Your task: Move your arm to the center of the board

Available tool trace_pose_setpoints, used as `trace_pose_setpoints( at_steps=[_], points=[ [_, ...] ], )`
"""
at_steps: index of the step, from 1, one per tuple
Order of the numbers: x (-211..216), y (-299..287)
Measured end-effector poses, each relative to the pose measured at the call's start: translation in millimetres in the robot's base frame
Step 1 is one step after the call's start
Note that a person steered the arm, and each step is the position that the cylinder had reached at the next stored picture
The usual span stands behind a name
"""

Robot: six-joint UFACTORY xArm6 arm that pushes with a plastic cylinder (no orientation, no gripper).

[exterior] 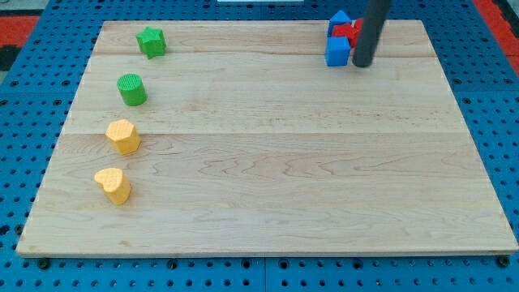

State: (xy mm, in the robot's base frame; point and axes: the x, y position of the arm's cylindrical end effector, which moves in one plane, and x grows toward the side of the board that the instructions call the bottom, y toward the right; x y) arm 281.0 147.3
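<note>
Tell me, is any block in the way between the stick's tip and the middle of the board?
No. My tip sits at the view's top right beside the blue block; the wood toward the board centre is bare.

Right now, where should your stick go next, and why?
Probably slide my tip toward the view's bottom-left, onto the bare middle of the wooden board. It now sits near the top right, just right of the blue cube and by the red block.

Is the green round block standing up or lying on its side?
Standing up. The green round block shows its flat round top facing upward, with its curved side below it, resting on the board near the view's left edge.
</note>
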Motion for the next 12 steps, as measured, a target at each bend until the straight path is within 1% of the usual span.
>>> trace_pose_setpoints(
  at_steps=[1, 2, 3, 4, 6, 8, 10, 12],
  points=[
    [17.9, -18.3],
    [54.9, -13.7],
    [105.3, -2.2],
    [136.3, -15.3],
    [163.3, -18.5],
    [178.0, -29.2],
    [181.6, -61.8],
    [181.4, -59.5]
  ],
)
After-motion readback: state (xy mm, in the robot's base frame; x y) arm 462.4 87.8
